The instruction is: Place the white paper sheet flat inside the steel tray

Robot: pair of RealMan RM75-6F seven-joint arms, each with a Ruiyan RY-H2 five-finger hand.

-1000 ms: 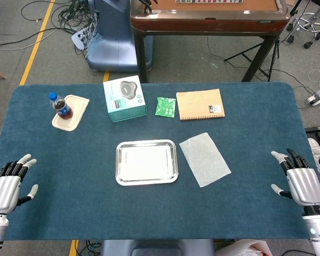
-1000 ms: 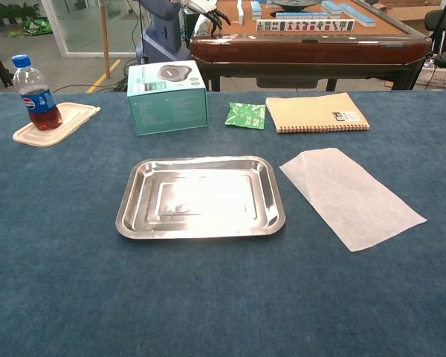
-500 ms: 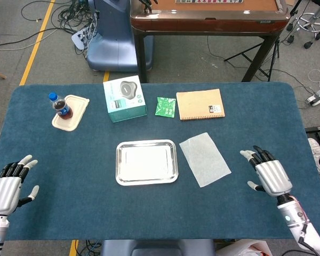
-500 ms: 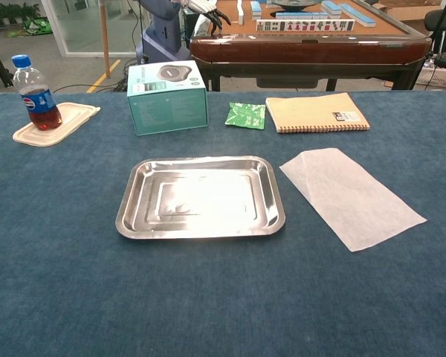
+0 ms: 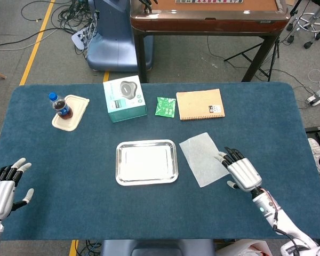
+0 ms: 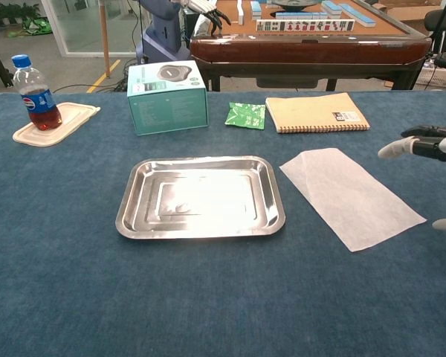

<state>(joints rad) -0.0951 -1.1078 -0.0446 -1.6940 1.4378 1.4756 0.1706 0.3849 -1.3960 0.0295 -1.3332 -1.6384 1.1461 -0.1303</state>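
Seen from the head, looking down on a table [image 5: 69, 213] covered in dark blue, felt-like cloth. At centre, a rectangular steel tray [image 5: 146, 161] with rounded corners and a shiny raised rim, holding nothing. Just right of it, apart from the rim, a thin white paper sheet [image 5: 204, 158], translucent, lying flat and skewed at an angle. At the sheet's lower right edge, the right hand [image 5: 241, 172], silvery metal back with dark fingers spread apart, holding nothing; contact with the paper cannot be told. At the near left corner, the left hand [image 5: 4, 185], also spread wide and holding nothing. Along the far side: a cola bottle [image 5: 61, 106] with a blue cap standing on a cream tray [image 5: 76, 109], a teal carton [image 5: 124, 98], a green packet [image 5: 165, 106], a tan spiral notebook [image 5: 200, 104].

Seen from the chest, low across the cloth. Steel tray [image 6: 201, 196] mirror-bright with stepped inner ridges. Paper sheet [image 6: 351, 195] flat to its right. Right hand's fingertips [image 6: 416, 144] entering at the right edge, above the cloth and beyond the sheet.
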